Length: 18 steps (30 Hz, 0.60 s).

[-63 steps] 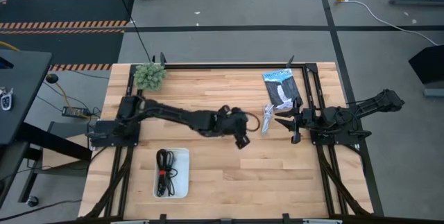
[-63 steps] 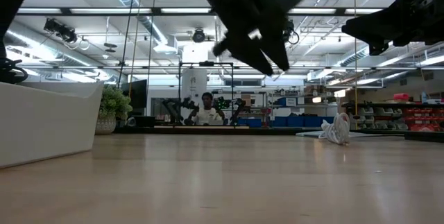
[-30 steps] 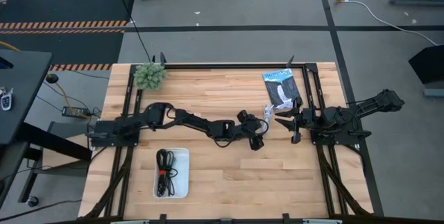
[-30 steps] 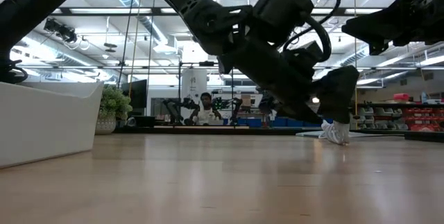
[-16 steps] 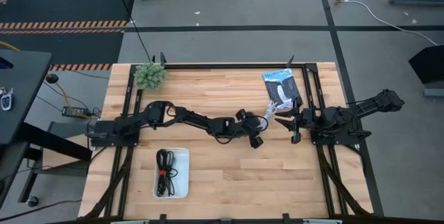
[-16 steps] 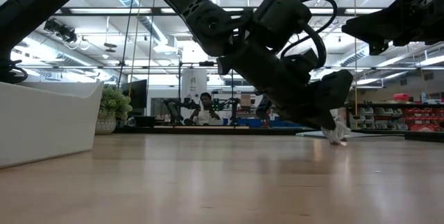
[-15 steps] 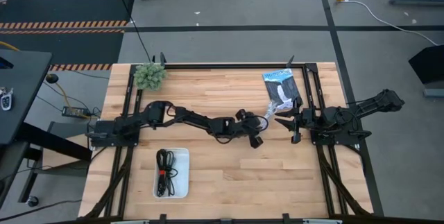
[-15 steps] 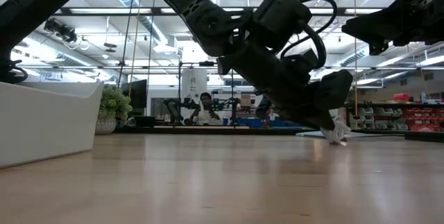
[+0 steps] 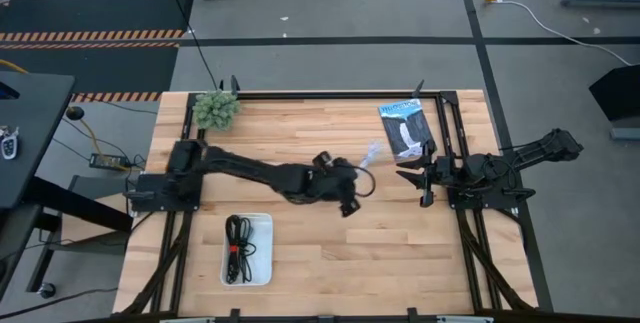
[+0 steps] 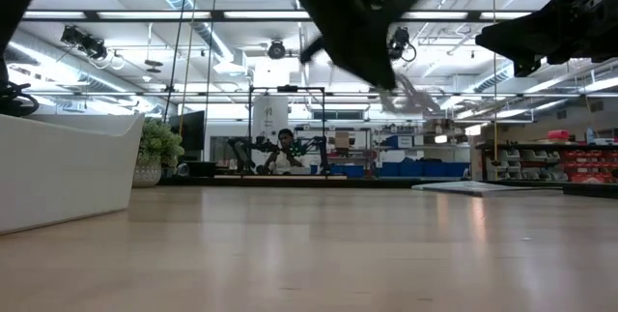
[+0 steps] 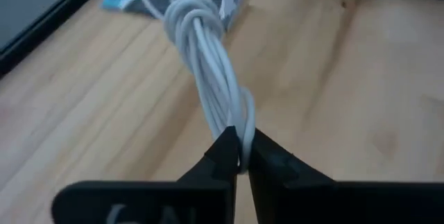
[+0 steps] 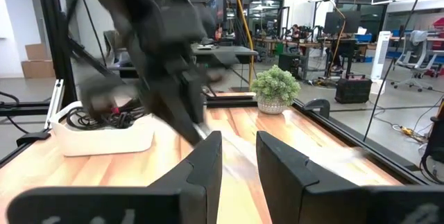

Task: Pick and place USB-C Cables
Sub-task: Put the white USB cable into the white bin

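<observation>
Above the desk (image 9: 300, 123) middle, left gripper (image 11: 239, 156) pinching the white cable (image 11: 208, 64), lifted, right gripper (image 9: 412, 181) at 3 o'clock, fingers slightly apart, holding nothing.

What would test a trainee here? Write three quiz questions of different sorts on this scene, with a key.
1. True or false: the white USB-C cable lies loose on the table.
2. Multiple choice: the white tray holds A) black cables, B) the green plant tuft, C) nothing.
3. Fill in: the right gripper waits near the table's ____ edge.

Key
1. False: the left gripper has its fingers shut on it, lifted above the wood.
2. A.
3. Right, fingers apart, beside the retail packet.
</observation>
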### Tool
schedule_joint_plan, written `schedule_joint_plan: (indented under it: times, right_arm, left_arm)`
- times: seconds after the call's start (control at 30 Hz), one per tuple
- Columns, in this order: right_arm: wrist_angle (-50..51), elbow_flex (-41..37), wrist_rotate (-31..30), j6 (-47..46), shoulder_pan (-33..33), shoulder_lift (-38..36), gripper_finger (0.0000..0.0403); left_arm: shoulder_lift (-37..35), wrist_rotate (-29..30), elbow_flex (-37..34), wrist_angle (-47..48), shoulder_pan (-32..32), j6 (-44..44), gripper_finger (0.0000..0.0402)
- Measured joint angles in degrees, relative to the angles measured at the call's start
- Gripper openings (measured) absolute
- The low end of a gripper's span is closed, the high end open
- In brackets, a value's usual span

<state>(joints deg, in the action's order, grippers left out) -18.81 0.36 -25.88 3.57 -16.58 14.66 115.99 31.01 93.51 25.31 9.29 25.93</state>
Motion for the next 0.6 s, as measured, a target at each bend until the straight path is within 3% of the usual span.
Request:
schedule_joint_plan:
  times: [0.13, 0.33, 0.6]
  right_arm:
    - [0.0, 0.0, 0.0, 0.0, 0.0, 0.0, 0.0096]
    - [0.0, 0.0, 0.0, 0.0, 0.0, 0.0, 0.0096]
    - [-0.3, 0.0, 0.0, 0.0, 0.0, 0.0, 0.0096]
  left_arm:
    - [-5.6, -3.2, 0.0, 14.1, 3.8, 11.8, 0.0026]
    - [-12.0, -16.9, 0.0, 27.2, 10.9, 27.0, 0.0032]
    - [-18.1, -16.2, 0.0, 33.3, 24.5, 48.7, 0.0028]
